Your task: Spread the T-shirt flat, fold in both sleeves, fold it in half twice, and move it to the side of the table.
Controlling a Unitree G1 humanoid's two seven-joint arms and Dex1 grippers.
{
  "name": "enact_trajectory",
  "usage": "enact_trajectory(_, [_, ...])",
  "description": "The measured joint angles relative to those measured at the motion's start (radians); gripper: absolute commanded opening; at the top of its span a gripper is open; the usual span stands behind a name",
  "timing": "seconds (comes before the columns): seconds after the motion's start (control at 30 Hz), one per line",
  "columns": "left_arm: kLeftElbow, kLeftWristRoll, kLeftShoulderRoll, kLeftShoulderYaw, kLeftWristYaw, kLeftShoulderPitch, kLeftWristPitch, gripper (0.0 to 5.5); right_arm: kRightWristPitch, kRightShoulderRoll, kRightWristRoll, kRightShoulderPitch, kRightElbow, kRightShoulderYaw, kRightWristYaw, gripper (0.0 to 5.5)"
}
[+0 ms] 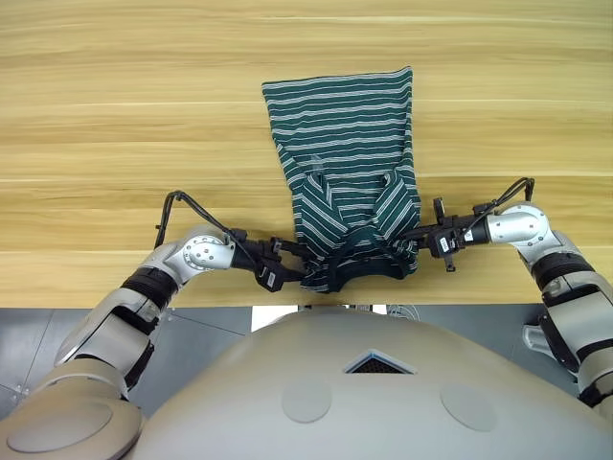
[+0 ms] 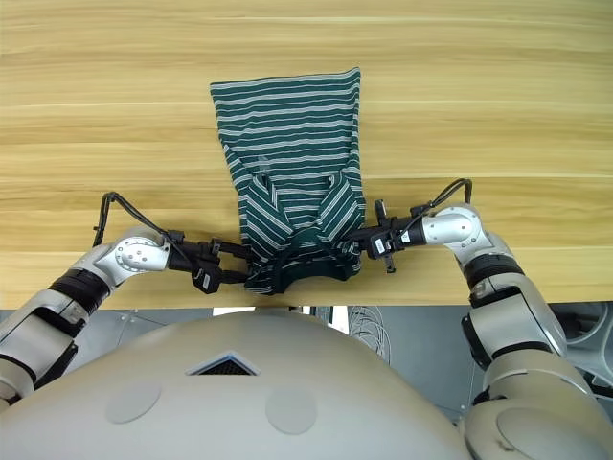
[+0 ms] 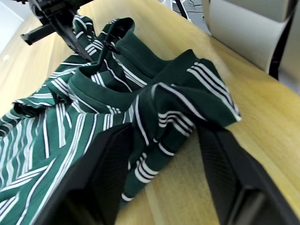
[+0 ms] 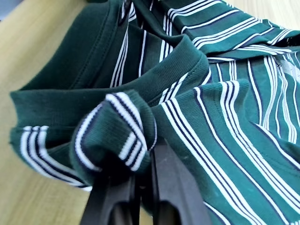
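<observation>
T-shirt (image 1: 345,144) lies bunched at its collar end. To spread it, the right hand (image 4: 136,180) pinches a fold; the left hand (image 3: 164,145) straddles cloth, seemingly not yet closed.

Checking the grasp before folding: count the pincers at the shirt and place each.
2. The left pincer straddles a fold at the near left corner of the green, white-striped fabric T-shirt, jaws apart; the right pincer is shut on its near right edge.
</observation>
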Motion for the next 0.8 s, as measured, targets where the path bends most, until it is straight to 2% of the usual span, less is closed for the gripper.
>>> enact_trajectory(0.23, [0.036,-0.005,0.004,0.001,0.000,-0.011,-0.003,0.53,0.013,0.007,0.060,0.022,-0.006,-0.001,0.074,0.12])
enact_trajectory(0.37, [0.041,-0.087,0.017,0.013,-0.049,0.007,0.025,0.00,0.047,0.021,0.123,0.033,-0.017,-0.004,0.145,0.12])
enact_trajectory(0.47, [-0.058,-0.253,0.091,0.028,-0.141,0.080,0.095,0.00,0.122,0.028,0.235,0.063,-0.065,-0.014,0.277,0.11])
enact_trajectory(0.57, [-0.280,-0.449,0.205,0.062,-0.198,0.204,0.180,0.00,0.251,0.004,0.377,0.094,-0.159,-0.037,0.429,0.11])
enact_trajectory(0.67, [-0.478,-0.614,0.299,0.120,-0.216,0.321,0.274,0.00,0.394,-0.089,0.522,0.148,-0.299,-0.003,0.471,0.11])
enact_trajectory(0.8, [-0.579,-0.703,0.319,0.174,-0.245,0.377,0.375,0.00,0.475,-0.130,0.596,0.154,-0.375,0.025,0.473,0.11])
